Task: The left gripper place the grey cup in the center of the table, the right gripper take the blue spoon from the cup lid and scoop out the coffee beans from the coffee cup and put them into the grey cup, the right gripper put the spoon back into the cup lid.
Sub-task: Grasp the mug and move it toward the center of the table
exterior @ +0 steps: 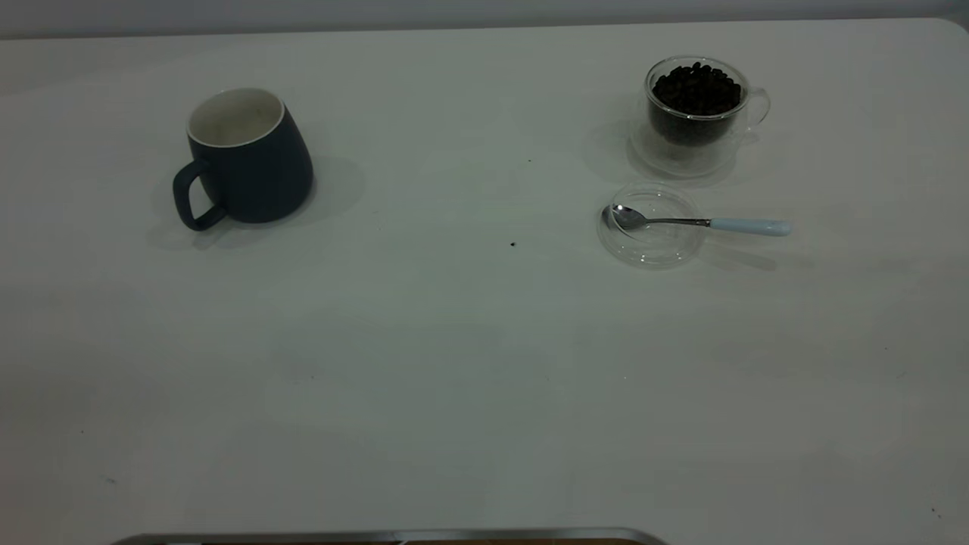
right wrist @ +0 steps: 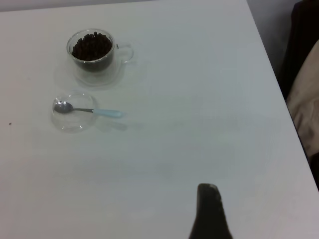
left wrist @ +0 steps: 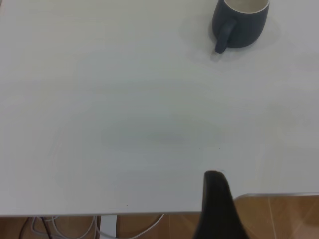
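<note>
The grey cup [exterior: 246, 155] stands upright at the left of the table, handle toward the front-left; it also shows far off in the left wrist view [left wrist: 241, 22]. The glass coffee cup [exterior: 698, 106] full of coffee beans [exterior: 696, 87] stands at the back right. In front of it lies the clear cup lid [exterior: 651, 227], with the blue spoon [exterior: 704, 222] resting bowl-down in it and its handle pointing right. Neither arm appears in the exterior view. My left gripper [left wrist: 214, 174] hangs shut over the table's near edge, far from the cup. My right gripper [right wrist: 208, 188] is shut, well away from the spoon [right wrist: 92, 110].
Two small dark specks [exterior: 513, 244] lie on the white table [exterior: 454, 363] near the middle. A metal edge [exterior: 378, 536] runs along the front. Cables [left wrist: 75, 226] hang below the table's edge in the left wrist view. Dark cloth [right wrist: 301, 45] sits beyond the table's right side.
</note>
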Motion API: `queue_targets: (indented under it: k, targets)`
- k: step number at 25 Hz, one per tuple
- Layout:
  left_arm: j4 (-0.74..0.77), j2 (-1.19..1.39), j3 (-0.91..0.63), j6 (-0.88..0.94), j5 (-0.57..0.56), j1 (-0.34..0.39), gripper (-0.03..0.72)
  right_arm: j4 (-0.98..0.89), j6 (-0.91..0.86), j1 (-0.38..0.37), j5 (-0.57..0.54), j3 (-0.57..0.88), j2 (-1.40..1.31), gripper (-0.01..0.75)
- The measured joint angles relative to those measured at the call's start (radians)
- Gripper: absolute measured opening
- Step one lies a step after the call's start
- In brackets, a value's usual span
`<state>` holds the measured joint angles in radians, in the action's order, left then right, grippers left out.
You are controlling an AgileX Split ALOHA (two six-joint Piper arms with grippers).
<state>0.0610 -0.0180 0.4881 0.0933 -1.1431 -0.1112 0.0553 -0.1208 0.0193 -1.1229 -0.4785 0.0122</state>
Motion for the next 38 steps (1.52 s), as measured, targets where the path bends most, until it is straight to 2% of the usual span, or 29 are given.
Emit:
queue_targets:
  k: [17,23,26,29,34,38]
  targets:
    - [0.0,0.0,0.0,0.012,0.001,0.0,0.567,0.0,0.001,0.0,0.0,0.0,0.0,0.588]
    - [0.035,0.064,0.001,0.16,-0.009,0.0,0.567,0.0,0.0,0.0,0.0,0.0,0.0,0.588]
    - [0.07,0.216,0.022,0.242,0.015,0.0,0.567,0.0,0.0,0.0,0.0,0.0,0.0,0.588]
    - [0.121,0.45,0.078,0.28,0.094,0.0,0.567,0.0,0.0,0.0,0.0,0.0,0.0,0.588]
    - [0.249,0.852,0.24,0.333,0.23,0.0,0.567,0.0,0.001,0.0,0.0,0.0,0.0,0.588]
    - [0.374,1.138,0.383,0.393,0.251,0.005,0.567,0.0,0.001,0.0,0.0,0.0,0.0,0.588]
